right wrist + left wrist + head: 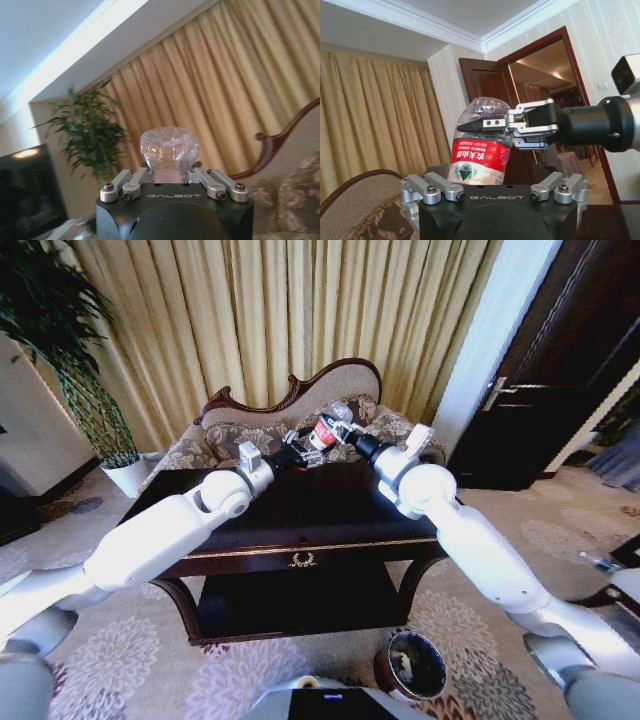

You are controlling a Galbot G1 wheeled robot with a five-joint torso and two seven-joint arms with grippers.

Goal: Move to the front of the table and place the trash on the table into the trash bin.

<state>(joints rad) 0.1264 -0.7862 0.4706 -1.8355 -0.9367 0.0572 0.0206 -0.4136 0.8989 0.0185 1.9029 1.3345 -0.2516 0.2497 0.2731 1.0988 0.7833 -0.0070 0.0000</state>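
The clear plastic bottle with the red label [479, 150] has its lower end hidden behind the left tool's black housing in the left wrist view, and its cap cannot be seen. In the head view, the small round brown-copper bin [412, 668] at five o'clock is clear of the picture's edge; its contents are too small to tell.

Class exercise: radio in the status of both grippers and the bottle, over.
Right gripper shut on bottle, held above table. Left gripper open around its lower end. Trash bin on the floor near the robot's base. Nothing in the way.
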